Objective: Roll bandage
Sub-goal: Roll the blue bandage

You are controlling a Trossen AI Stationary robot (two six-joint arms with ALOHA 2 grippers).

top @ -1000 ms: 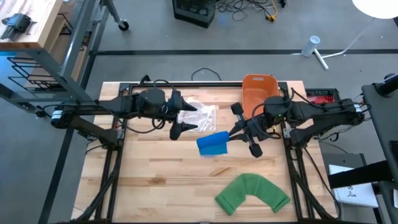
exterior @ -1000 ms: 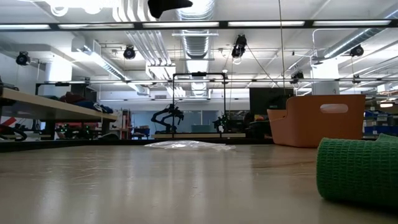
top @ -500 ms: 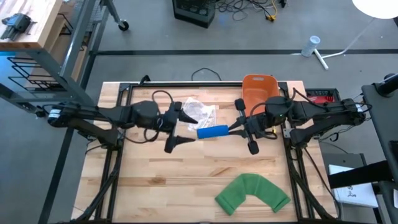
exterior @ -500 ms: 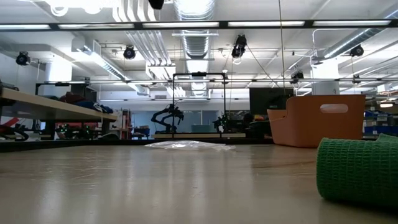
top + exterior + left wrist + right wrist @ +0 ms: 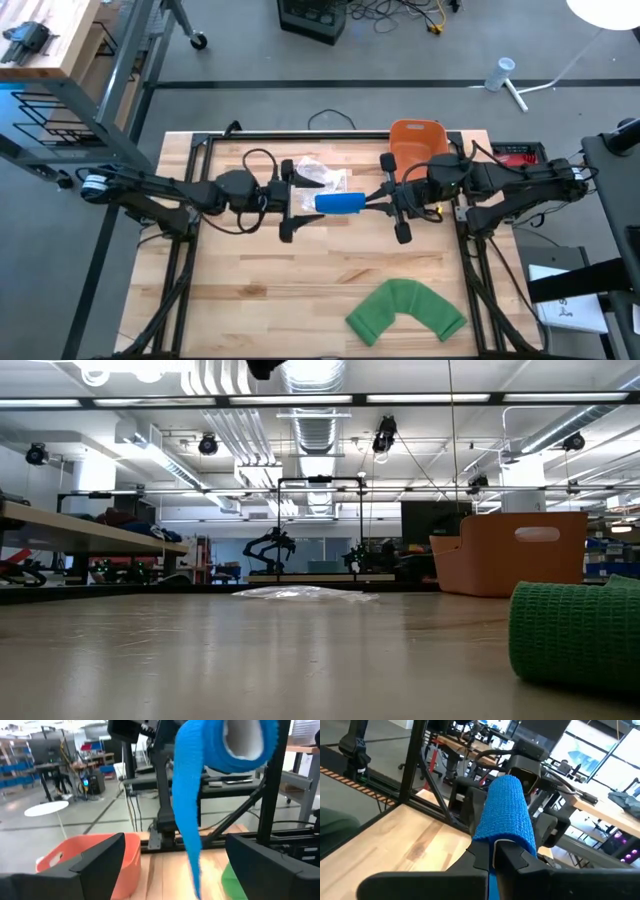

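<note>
Change: the blue elastic bandage roll [image 5: 340, 204] has swung from a flat hanging sheet, lower in the frame, up to a level bar at centre-frame; the left gripper [image 5: 287, 200] has turned almost in place until its spread fingers bracket the roll's end.
Right gripper [image 5: 398, 205]: clenched on the blue bandage roll, holding it aloft.
Left gripper state: released, wide apart, nothing held; a loose blue tail hangs between its fingers [image 5: 90, 862] in the left wrist view.
Meaning: probably a hand-over or tail-catch is next, so rolling can proceed.
Edges: crinkled clear plastic wrapper [image 5: 320, 176] just above the roll; orange plastic bin [image 5: 414, 143] upper right.
Open room: bare wooden table [image 5: 260, 290] lower left; green bent bandage [image 5: 405, 310] lower right, well apart.
</note>
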